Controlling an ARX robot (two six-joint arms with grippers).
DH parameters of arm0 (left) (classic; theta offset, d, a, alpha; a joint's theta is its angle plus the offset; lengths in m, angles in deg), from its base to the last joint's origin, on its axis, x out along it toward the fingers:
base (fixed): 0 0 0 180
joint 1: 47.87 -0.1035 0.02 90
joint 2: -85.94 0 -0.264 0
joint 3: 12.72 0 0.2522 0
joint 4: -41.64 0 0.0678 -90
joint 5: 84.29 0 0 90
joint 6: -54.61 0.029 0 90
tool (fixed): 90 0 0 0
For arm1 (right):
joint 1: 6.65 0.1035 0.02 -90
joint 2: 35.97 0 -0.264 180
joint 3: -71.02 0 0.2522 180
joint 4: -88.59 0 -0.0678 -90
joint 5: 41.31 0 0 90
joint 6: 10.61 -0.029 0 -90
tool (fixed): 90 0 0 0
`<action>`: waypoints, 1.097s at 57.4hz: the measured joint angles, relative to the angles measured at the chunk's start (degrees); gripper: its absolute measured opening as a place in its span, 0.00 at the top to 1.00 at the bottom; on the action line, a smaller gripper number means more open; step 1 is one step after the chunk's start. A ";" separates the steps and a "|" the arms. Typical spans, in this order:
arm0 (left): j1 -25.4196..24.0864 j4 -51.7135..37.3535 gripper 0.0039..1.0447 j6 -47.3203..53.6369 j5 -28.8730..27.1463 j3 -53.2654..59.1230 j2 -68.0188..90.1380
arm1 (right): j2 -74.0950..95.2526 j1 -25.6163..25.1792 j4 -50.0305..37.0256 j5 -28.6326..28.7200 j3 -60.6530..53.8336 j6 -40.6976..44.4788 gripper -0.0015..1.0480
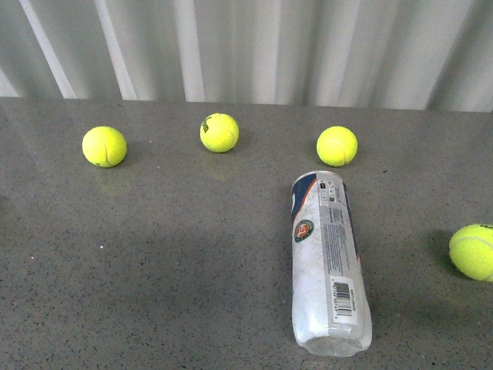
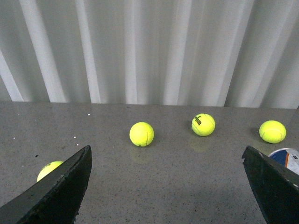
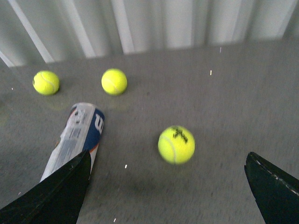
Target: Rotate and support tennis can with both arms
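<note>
The can (image 1: 330, 262) lies on its side on the bench (image 1: 154, 270), right of the middle and close to the near edge. Its long axis runs almost straight from the far edge to the near edge, and the near end leans a little toward the right edge. Neither arm shows in the front view. The left claw (image 2: 166, 154) has its jaws spread wide with nothing between them. The right claw (image 3: 167, 158) is spread just as wide and also holds nothing. Both claws look toward the far edge. In the right wrist view the can (image 3: 77, 133) is large and sits just beside one finger, partly behind it. In the left wrist view only one end of the can (image 2: 287, 156) peeps in beside a finger. So the right claw seems to be the nearer one, and the can lies between the two claws, not inside either. For the coming move each claw probably has to come at the can from its own side, across the long axis, because the tube can roll sideways if it is pushed from one side only. The right ball (image 1: 472, 251) rests near the right edge, apart from the can, and may stand in the right claw's way. The far balls (image 1: 219, 132) are in a row near the far edge.
</note>
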 joint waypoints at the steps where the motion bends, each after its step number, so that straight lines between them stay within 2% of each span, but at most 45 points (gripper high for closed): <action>1: 0.00 0.00 0.06 0.00 -0.02 0.00 0.00 | 3.15 -0.92 -0.63 0.00 1.44 -0.63 0.07; 9: 0.00 0.00 0.06 0.00 -0.07 0.00 0.00 | 24.48 -3.67 -14.01 -2.78 12.55 -3.17 0.07; 14: 0.00 0.00 0.06 0.00 -0.07 0.00 0.00 | 36.89 -3.08 -16.76 -3.23 20.68 -4.44 0.07; 21: 0.00 0.00 0.06 0.00 -0.04 0.00 0.00 | 56.06 0.00 -10.10 -5.84 34.45 -4.63 0.07; 27: 0.00 0.00 0.06 0.00 -0.07 0.00 0.00 | 76.61 6.21 1.33 -7.32 50.40 -1.99 0.07; 30: 0.00 0.00 0.06 0.00 -0.07 0.00 0.00 | 81.33 8.35 4.07 -7.30 53.99 -0.90 0.07; 40: 0.00 0.00 0.06 0.00 -0.04 0.00 0.00 | 90.84 15.04 7.08 -8.46 57.46 2.08 0.07; 44: 0.00 0.00 0.06 0.00 -0.07 0.00 0.00 | 94.16 17.29 7.08 -6.54 57.88 0.57 0.07; 63: 0.00 0.00 0.06 0.00 -0.07 0.00 0.00 | 99.60 21.75 4.50 -1.77 58.51 -5.25 0.07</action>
